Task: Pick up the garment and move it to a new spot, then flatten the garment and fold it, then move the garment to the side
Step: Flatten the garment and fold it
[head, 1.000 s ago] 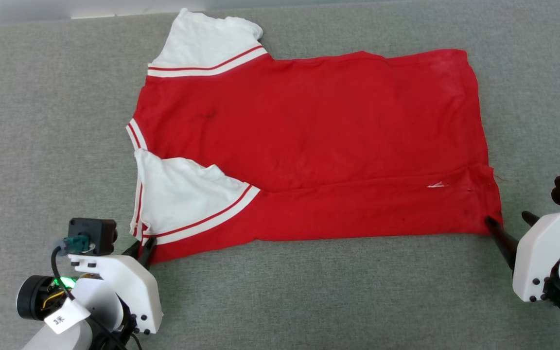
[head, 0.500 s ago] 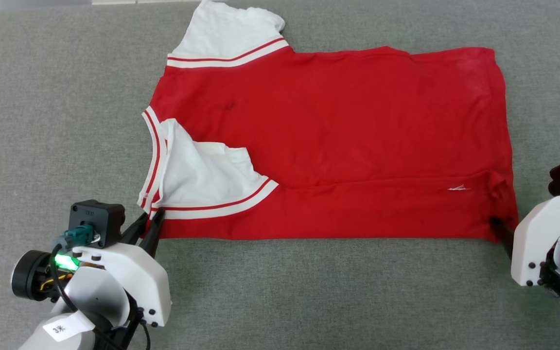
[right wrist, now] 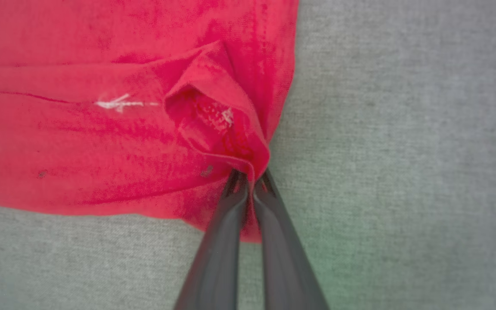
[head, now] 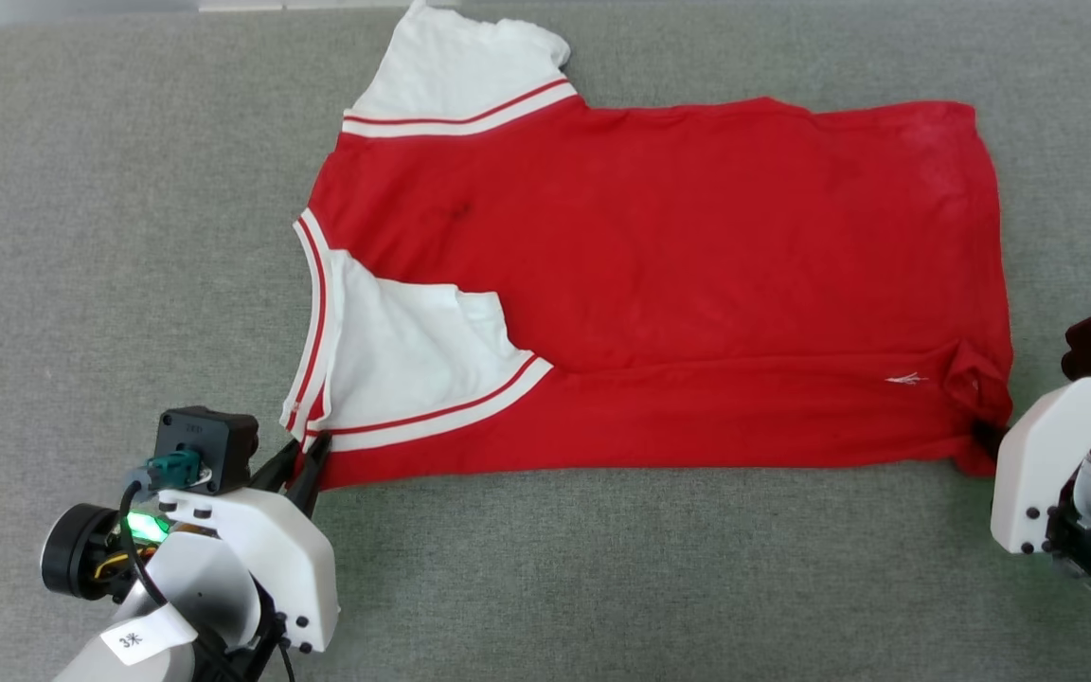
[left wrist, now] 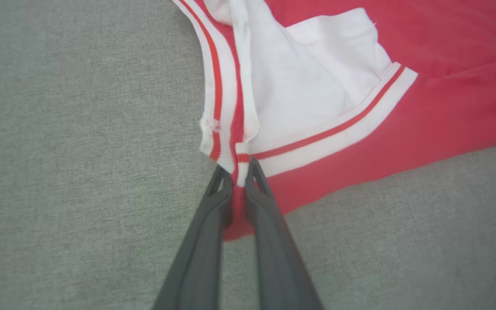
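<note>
Gripping near corners of the garment in closed left claw and closed right claw, apparently folding; needing an even lift across next.

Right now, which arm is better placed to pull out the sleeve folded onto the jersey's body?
Left, probably. The left gripper is shut on the jersey right beside that white sleeve; the right gripper is pinching the hem corner at the opposite end.

White wrist shells, dark screws, black camera block, green light, black cable, slim dark left claw
</note>
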